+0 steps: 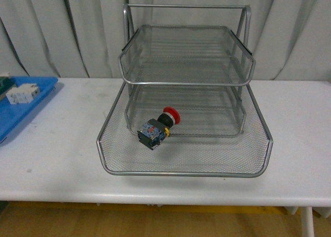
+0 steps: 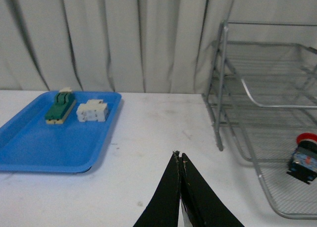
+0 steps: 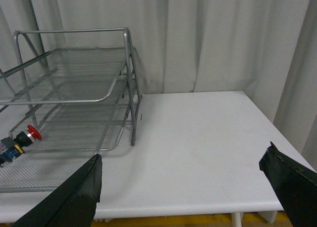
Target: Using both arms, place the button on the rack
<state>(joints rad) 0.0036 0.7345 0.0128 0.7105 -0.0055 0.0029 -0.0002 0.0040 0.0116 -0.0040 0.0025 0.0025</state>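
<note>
The button (image 1: 158, 127), red cap, yellow ring, blue-and-black body, lies on its side on the bottom mesh tier of the silver rack (image 1: 183, 171), left of centre. It also shows in the left wrist view (image 2: 303, 162) and the right wrist view (image 3: 17, 143). The rack shows there too (image 2: 221, 83) (image 3: 132, 108). Neither arm shows in the front view. My left gripper (image 2: 179, 157) is shut and empty over the white table, left of the rack. My right gripper (image 3: 183, 162) is open wide and empty over the table, right of the rack.
A blue plastic tray (image 1: 31, 105) (image 2: 29, 147) sits at the table's left end, holding a green block (image 2: 60, 107) and a white block (image 2: 92, 111). Grey curtains hang behind the table. The table's front edge (image 1: 165, 198) runs close below the rack.
</note>
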